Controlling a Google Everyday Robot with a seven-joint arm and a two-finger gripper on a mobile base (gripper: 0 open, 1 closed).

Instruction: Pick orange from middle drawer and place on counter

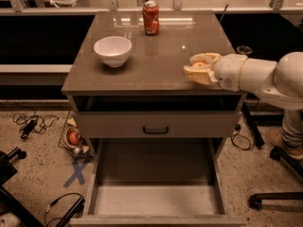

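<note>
You see the counter (161, 60) carrying a white bowl (112, 50) at 10 o'clock and a red can (151, 18) at 12 o'clock; the gripper (194, 67), clasping the orange (199, 64), hangs over its 3 o'clock edge

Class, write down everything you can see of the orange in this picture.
The orange is small, round and smooth-looking, with a pale orange skin. Only part of it shows, because it sits between the tan fingers of the gripper, which is shut on it. It is over the right front part of the counter, near the edge. Whether it touches the surface cannot be told.
</note>
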